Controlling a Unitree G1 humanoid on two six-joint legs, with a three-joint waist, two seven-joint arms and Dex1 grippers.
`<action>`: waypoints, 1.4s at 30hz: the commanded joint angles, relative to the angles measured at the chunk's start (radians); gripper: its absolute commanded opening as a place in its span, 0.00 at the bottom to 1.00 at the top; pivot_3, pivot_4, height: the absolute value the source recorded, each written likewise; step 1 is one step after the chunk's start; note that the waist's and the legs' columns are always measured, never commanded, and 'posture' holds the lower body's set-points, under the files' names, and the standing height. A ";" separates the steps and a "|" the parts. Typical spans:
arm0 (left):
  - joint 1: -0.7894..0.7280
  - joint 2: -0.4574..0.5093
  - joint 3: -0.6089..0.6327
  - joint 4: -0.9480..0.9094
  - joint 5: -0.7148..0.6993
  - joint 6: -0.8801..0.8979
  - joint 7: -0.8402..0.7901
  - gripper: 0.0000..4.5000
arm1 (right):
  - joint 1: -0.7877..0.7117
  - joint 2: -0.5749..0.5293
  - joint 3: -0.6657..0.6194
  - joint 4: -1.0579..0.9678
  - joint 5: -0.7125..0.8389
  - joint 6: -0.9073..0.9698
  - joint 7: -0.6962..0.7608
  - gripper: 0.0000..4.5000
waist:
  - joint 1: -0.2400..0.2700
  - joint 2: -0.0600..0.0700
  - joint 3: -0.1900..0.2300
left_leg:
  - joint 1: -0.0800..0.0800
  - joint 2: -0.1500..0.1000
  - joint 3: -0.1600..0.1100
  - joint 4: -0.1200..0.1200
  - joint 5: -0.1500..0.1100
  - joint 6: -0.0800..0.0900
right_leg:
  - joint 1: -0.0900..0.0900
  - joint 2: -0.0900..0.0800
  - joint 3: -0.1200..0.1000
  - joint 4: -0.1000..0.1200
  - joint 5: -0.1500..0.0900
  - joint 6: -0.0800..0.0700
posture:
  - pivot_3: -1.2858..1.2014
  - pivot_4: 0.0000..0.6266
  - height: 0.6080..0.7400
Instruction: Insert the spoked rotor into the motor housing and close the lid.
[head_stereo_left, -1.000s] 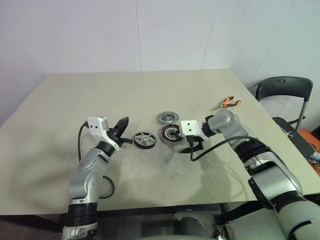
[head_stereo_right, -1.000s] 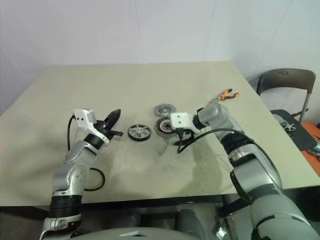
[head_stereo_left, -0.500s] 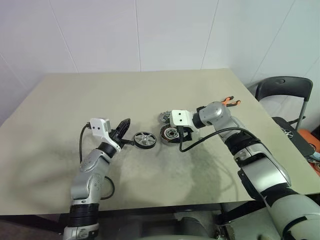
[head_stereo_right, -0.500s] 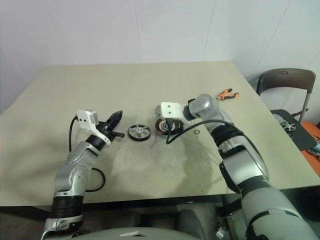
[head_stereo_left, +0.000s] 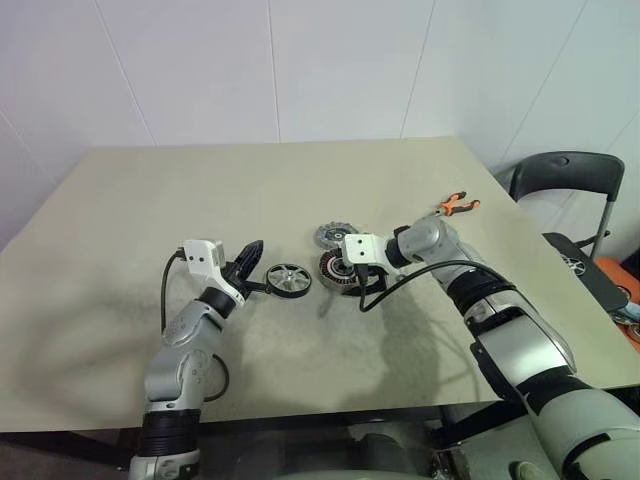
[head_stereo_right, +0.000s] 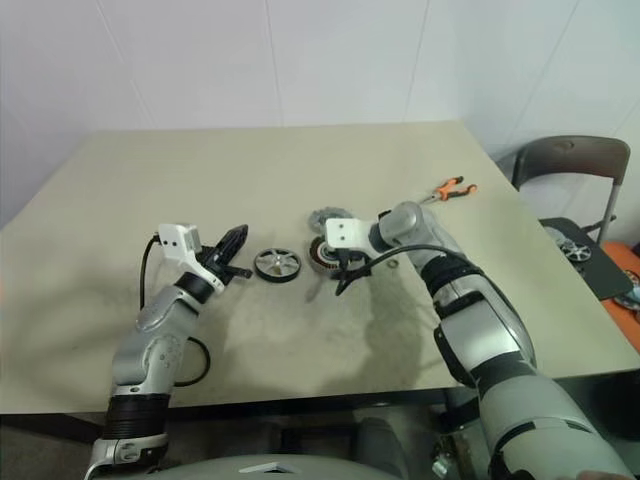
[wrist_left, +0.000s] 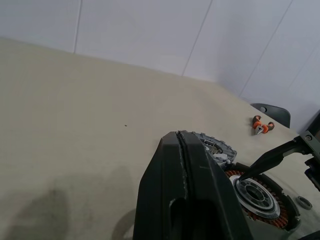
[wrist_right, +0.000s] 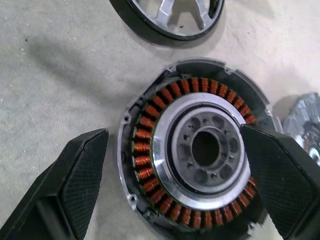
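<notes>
Beige table against white walls. Three round parts sit near mid-table in a loose cluster. The spoked rotor lies flat, black rim and silver spokes up, on the robot's left of the group. Just beside it, toward the robot's right, the motor housing lies flat with its ring of copper windings facing up around a silver and black centre. The lid, grey with dark slots, rests just behind the housing on the far side, close to it or touching; cannot tell which. Left gripper hangs just to the rotor's left, its two black fingers pressed together, holding nothing, tips pointing toward the far side of the table and apart from the rotor. Right gripper comes in over the housing from the robot's right, angled downward, jaws spread wide with one finger outside the housing's rim and the other reaching over the rim and windings, nothing gripped. Orange-handled pliers lie well apart, toward the far right of the table. A dark chair stands beyond the table's right corner.
</notes>
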 joint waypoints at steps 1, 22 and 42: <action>-0.004 -0.001 -0.006 -0.039 0.001 -0.018 0.004 0.00 | -0.014 0.005 -0.021 -0.042 0.016 -0.008 0.011 0.98 | 0.001 0.000 0.000 | 0.000 0.000 0.000 0.000 0.000 0.000 | 0.000 0.000 0.000 0.000 0.000 0.000 | 0.52 0.00 1.00; -0.001 -0.003 -0.020 -0.029 0.014 -0.026 0.004 0.00 | 0.022 -0.020 -0.023 -0.103 0.008 0.005 0.043 0.07 | 0.000 0.003 -0.001 | 0.001 0.000 0.000 0.001 0.000 -0.001 | 0.001 -0.001 -0.001 0.002 0.000 0.000 | 0.52 0.00 1.00; -0.007 -0.004 -0.028 -0.024 0.011 -0.026 0.013 0.00 | 0.107 -0.152 -0.047 -0.499 0.133 0.375 0.338 0.00 | 0.021 0.006 0.000 | -0.003 0.000 0.000 0.001 0.000 0.000 | -0.004 -0.003 -0.003 0.002 0.000 0.000 | 0.52 0.00 1.00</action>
